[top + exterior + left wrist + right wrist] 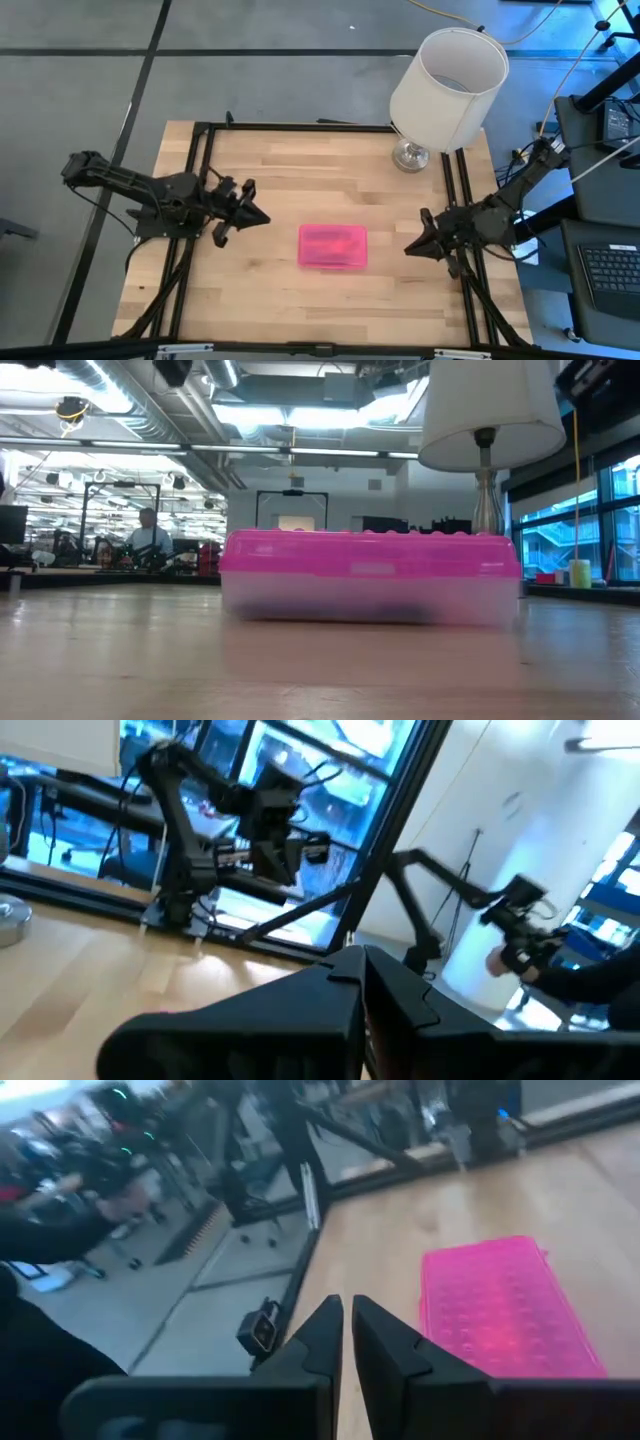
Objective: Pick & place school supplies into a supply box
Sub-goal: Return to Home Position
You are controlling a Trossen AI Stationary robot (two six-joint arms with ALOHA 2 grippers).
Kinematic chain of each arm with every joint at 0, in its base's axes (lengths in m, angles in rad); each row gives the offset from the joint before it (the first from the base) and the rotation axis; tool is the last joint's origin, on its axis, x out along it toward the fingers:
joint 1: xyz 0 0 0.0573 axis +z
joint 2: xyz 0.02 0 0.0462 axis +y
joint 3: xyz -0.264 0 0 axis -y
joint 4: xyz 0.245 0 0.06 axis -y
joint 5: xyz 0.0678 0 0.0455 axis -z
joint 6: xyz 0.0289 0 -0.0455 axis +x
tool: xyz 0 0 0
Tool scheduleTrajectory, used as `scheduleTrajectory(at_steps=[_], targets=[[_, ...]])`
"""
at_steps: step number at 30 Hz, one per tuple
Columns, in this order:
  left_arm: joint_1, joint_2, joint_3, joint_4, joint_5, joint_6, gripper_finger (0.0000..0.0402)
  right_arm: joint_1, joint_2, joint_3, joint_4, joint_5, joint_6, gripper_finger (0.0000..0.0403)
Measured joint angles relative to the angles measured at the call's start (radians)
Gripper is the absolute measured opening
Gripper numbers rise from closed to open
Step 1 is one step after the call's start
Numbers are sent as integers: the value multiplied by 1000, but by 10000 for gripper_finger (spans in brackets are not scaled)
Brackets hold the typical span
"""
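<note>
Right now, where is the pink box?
High view: the box lies closed mid-table, between the left claw and the right claw, touching neither; the lamp stands beyond it, to the right.

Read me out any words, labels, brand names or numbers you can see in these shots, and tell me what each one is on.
No text can be read in any view.
Supply box: a pale patch on the front of the pink lid, too blurred to read.
Keyboard: keys too small to read.
Lamp, left end effector, right end effector: no markings visible.
</note>
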Motion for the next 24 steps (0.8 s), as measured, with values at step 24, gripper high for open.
scheduleTrajectory(at_steps=[24], targets=[[161, -427, -356, 139, 37, -104, 4, -76, -572, -220, -42, -110, -161, 33]])
